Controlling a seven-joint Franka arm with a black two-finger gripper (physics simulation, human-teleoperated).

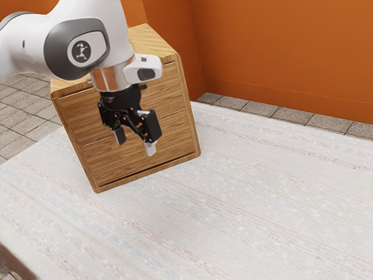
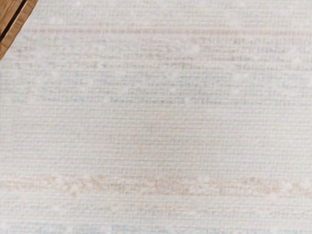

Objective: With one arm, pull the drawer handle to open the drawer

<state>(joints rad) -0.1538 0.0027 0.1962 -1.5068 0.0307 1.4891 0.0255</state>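
A wooden drawer cabinet [image 1: 172, 125] stands tilted on the pale woven rug, its front facing the exterior view's lower right. Thin seams split that front into stacked drawer fronts, and all of them sit flush. My black gripper [image 1: 135, 144] hangs in front of the middle of the cabinet front, pointing down, its fingers [image 1: 151, 149] spread apart with nothing between them. The hand covers the middle of the front, and I cannot make out a handle. In the wrist view a corner of the cabinet [image 2: 10, 23] edges in beside the rug.
The pale woven rug [image 1: 256, 192] spreads wide toward the exterior view's right and front. Orange walls [image 1: 280, 46] close the back, with grey floor tiles [image 1: 23, 111] along them and behind the cabinet.
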